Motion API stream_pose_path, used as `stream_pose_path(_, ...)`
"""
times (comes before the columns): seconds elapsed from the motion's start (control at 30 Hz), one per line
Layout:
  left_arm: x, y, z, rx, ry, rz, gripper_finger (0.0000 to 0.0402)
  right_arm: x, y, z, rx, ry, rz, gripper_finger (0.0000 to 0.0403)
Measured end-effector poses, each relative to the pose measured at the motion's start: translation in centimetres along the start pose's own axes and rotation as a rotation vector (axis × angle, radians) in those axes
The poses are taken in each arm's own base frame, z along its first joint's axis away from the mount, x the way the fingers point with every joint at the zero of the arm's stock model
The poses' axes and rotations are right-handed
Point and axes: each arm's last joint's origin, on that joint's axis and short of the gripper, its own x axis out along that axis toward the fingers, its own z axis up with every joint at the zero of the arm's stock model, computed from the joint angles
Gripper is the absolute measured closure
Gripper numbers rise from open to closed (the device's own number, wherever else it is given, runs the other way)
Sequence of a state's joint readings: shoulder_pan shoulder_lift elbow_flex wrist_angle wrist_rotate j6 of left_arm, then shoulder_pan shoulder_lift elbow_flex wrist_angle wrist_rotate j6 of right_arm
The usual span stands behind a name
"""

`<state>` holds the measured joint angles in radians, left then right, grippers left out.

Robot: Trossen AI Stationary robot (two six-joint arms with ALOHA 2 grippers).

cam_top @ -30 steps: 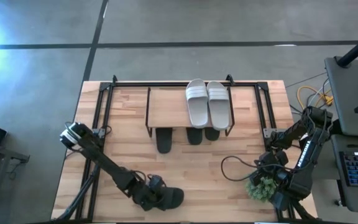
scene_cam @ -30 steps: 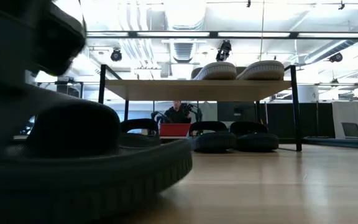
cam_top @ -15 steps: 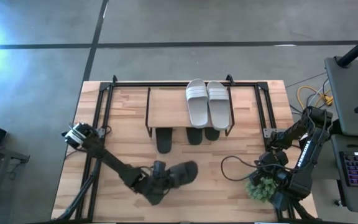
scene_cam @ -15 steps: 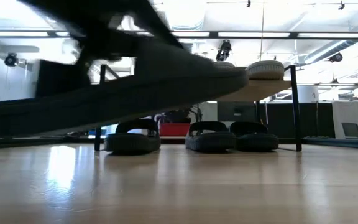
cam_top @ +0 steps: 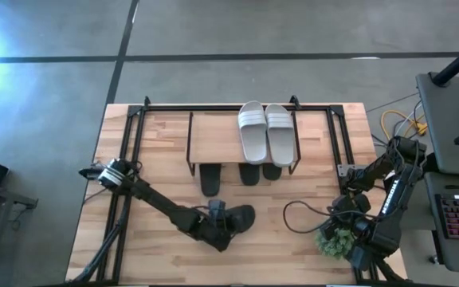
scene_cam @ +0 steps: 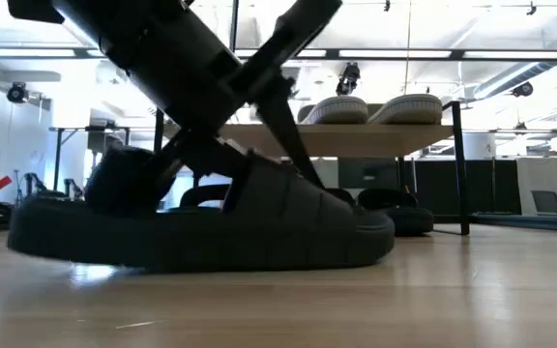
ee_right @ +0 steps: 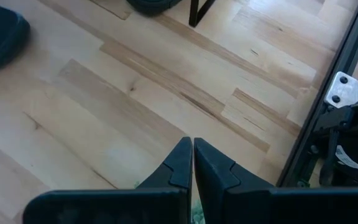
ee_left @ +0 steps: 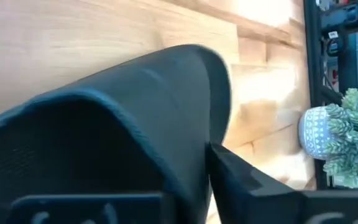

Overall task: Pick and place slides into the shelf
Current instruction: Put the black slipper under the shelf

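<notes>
**Left gripper clamped on one dark slide, table front centre**

- Left gripper (cam_top: 223, 226): lower centre of the high view, at the end of the arm that reaches in from the left edge of the table. Its fingers are closed onto the strap end of a dark slide (cam_top: 241, 217). In the low view the gripper comes down from the upper left onto this slide (scene_cam: 211, 227), whose sole lies close to the tabletop (scene_cam: 453, 300); whether it touches the wood cannot be told.
- Shelf (cam_top: 213, 139): upper centre of the high view, black tube frame with a light wood top.
- White slides (cam_top: 266, 131): one pair, side by side on the right part of the shelf top, touching along their inner edges.
- Dark slides under the shelf (cam_top: 211, 180): three toes show below the front edge of the top plank, one toward the left, two close together under the white pair.
- Right gripper (ee_right: 192, 163): own wrist view shows its two fingers pressed together, holding nothing, above bare wood. The right arm (cam_top: 381, 207) sits folded at the right edge of the table.
- Small potted plant (cam_top: 335, 240): lower right of the high view, beside the right arm's gripper.
</notes>
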<state>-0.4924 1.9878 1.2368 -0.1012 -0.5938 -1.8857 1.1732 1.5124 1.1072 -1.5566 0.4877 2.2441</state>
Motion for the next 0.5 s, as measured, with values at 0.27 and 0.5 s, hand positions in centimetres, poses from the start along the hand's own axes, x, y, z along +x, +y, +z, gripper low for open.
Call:
stream_pose_path(0.27,-0.8,-1.7,1.2,0.088,-0.032,-0.051,0.0242,0.0,0.0,0.0,-0.004,-0.004,-0.001,0.0394)
stream_pose_path(0.5,-0.8,-0.9,0.8,0.171,0.114,0.017,0.0128,0.0,0.0,0.0,0.005,-0.001,0.002,0.0394)
